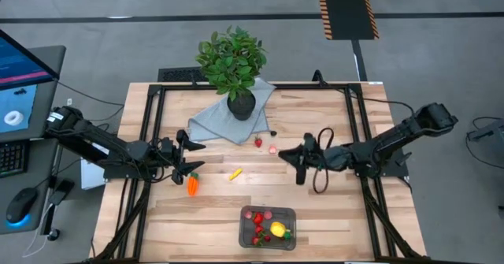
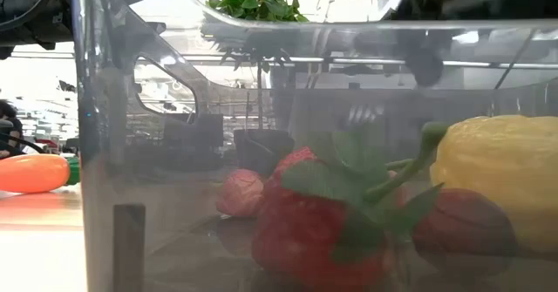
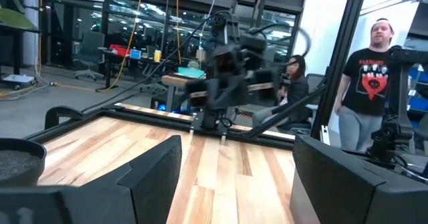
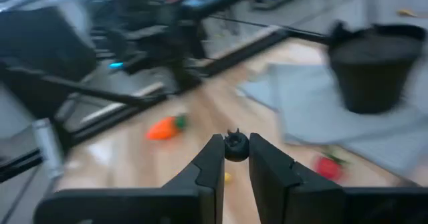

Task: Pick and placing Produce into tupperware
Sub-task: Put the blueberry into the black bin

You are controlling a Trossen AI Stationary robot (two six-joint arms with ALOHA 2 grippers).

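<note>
Right claw point(image 4: 235, 158) pinching small dark round berry point(image 4: 235, 144), smooth clear tupperware point(image 1: 268, 227)

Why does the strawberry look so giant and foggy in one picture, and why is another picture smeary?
Low view: the camera looks through the tub wall, so the strawberry and lemon loom huge and hazy, with glare. Right wrist view: the background is blurred; the right gripper pinches a dark berry.

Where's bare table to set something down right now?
Free: the front-left corner, left of the tupperware and below the carrot; also the right strip beyond the right tool. Crowded: the middle, around the cloth, strawberry, banana and both tools, the left tool included.
</note>
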